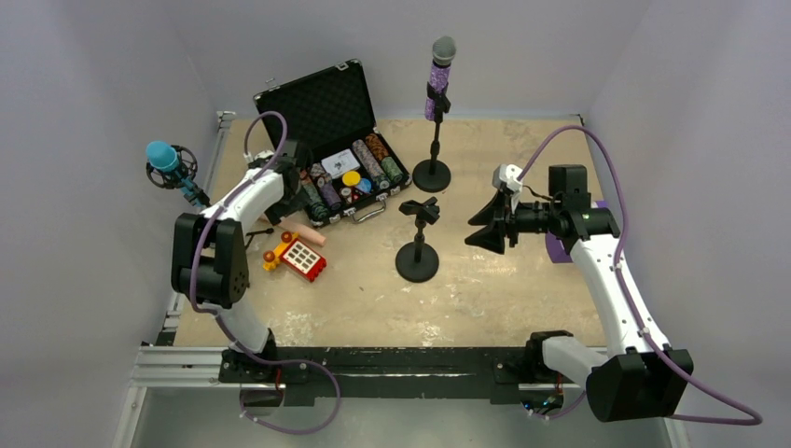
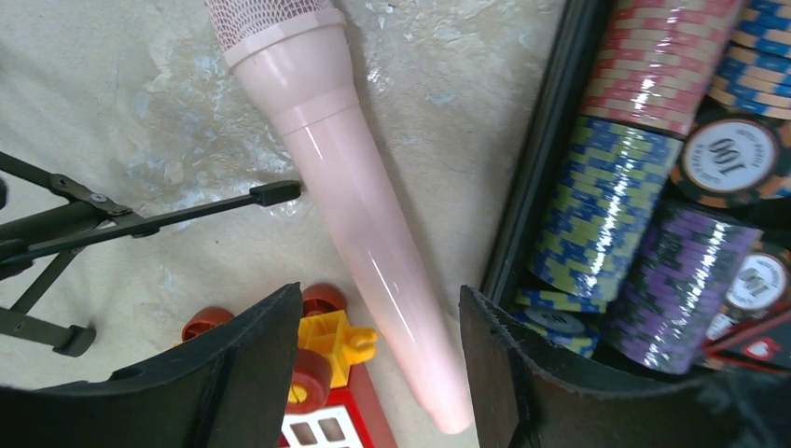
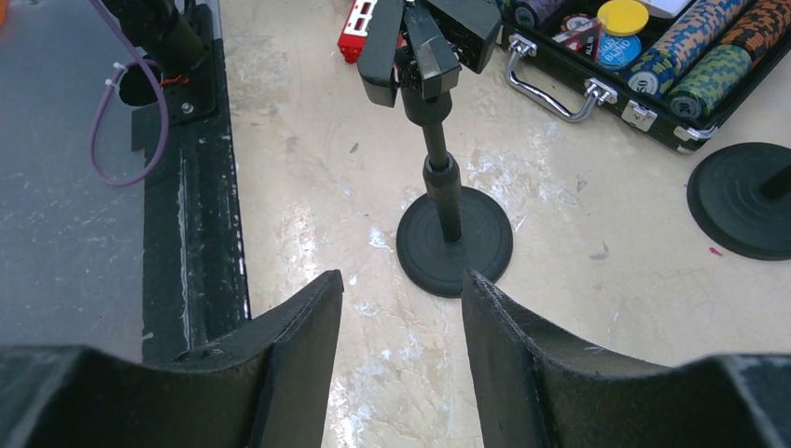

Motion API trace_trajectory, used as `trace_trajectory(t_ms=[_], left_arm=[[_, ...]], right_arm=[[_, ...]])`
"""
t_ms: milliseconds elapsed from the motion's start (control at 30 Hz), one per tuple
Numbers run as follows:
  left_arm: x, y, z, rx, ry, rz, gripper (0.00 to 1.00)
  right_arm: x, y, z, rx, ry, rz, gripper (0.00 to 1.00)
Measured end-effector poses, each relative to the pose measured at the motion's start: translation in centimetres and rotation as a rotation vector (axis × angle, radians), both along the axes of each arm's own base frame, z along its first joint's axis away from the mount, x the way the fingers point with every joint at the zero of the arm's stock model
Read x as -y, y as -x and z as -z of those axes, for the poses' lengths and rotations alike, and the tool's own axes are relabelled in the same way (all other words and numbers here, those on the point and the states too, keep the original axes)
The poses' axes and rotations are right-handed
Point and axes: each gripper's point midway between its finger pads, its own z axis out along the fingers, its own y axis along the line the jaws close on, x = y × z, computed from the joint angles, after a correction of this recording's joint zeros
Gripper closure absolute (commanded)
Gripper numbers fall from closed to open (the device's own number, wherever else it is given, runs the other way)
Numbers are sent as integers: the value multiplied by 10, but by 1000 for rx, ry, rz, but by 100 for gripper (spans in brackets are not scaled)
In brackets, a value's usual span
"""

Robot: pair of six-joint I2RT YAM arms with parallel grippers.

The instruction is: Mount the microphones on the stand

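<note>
Three microphones show: the glittery purple microphone (image 1: 440, 75) stands clipped in the tall stand (image 1: 433, 149), the blue microphone (image 1: 163, 157) is raised at the far left, and the smooth, tapered peach-pink microphone (image 2: 354, 205) lies on the scuffed counter (image 2: 112, 93) beside the chip case (image 2: 546, 159). The left gripper (image 2: 378, 313), arm bent down, gapes wide astride its narrow tail; the right gripper (image 3: 401, 285), also agape and empty, faces the short stand (image 3: 448, 215).
</note>
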Motion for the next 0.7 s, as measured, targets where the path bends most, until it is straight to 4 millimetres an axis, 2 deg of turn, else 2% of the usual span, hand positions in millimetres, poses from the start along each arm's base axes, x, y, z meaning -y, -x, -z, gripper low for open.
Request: trace_trajectory(t_ms=[167,233,267,367,700], left_arm=[[-3,1,25,-63,28,-30,42],[-3,3,33,-84,43,-40,53],[-2,3,37,-96,53,-45,55],[0,4,44,-120,72,-63,54],[4,6,45,-137,106,-71,47]], right_arm=[[1,0,0,5,2,-1,46],[2,-1,0,7,2,2,46],[2,-1,0,7,2,2,46],[2,0,0,5,-2,0,46],[3,2,-1,-3,-16,-4,46]])
